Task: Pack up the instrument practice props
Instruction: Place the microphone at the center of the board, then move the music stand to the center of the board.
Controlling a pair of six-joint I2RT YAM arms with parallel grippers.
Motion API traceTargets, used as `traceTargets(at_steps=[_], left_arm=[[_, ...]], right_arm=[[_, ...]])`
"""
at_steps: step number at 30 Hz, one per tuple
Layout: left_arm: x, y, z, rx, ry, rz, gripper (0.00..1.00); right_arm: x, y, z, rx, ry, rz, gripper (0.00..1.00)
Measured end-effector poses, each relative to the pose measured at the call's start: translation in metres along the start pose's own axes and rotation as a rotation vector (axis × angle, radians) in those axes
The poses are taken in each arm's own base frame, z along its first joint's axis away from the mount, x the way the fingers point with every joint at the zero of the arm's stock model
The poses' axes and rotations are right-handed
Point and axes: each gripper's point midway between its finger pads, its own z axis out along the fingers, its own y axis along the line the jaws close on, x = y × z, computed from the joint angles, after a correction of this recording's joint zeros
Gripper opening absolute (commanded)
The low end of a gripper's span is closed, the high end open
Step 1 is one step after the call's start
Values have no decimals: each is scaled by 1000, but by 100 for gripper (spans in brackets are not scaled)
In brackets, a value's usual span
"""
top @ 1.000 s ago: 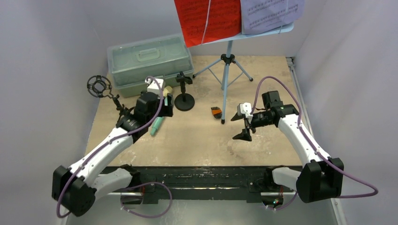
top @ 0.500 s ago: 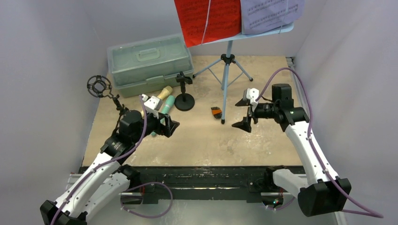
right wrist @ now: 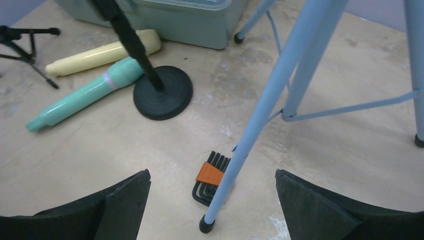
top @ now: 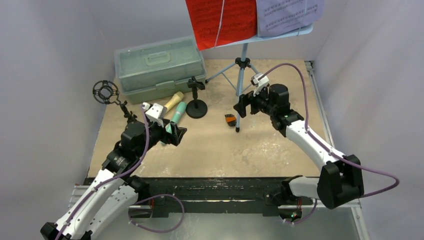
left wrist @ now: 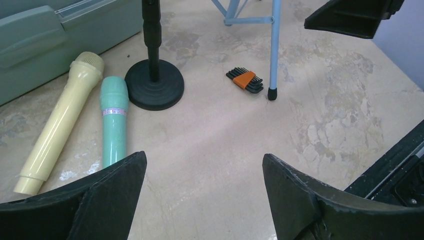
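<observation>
The tan microphone and teal microphone lie side by side by the round-base mic holder. A ring-top tripod holder stands at the left edge. The light-blue music rack carries a red sheet and a purple sheet. My left gripper hovers open just near of the teal microphone, nothing between its fingers. My right gripper is open, and the rack's front leg runs down just ahead of its fingers, untouched.
A pale green case with a handle sits shut at the back left, close behind the microphones. A set of hex keys in an orange holder lies by the foot of the rack's front leg. Grey walls close in both sides.
My left arm has drawn back from the microphones toward the near side. My right arm has swung left and farther in, up to the rack's front leg, its jaws wider.
</observation>
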Motion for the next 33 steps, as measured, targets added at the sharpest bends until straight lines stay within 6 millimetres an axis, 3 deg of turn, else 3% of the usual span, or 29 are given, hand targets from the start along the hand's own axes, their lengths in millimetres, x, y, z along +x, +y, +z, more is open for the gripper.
traceTargets(at_steps=[11, 27, 30, 33], left_arm=[[2, 6, 0, -35, 6, -1, 86], [7, 8, 0, -45, 23, -1, 86], [6, 8, 0, -45, 23, -2, 86], [6, 8, 0, -45, 23, -1, 86]], right_arm=[[3, -43, 35, 273, -90, 87, 84], [15, -44, 53, 299, -80, 115, 68], [19, -44, 57, 297, -70, 116, 56], [26, -43, 63, 294, -50, 122, 34]])
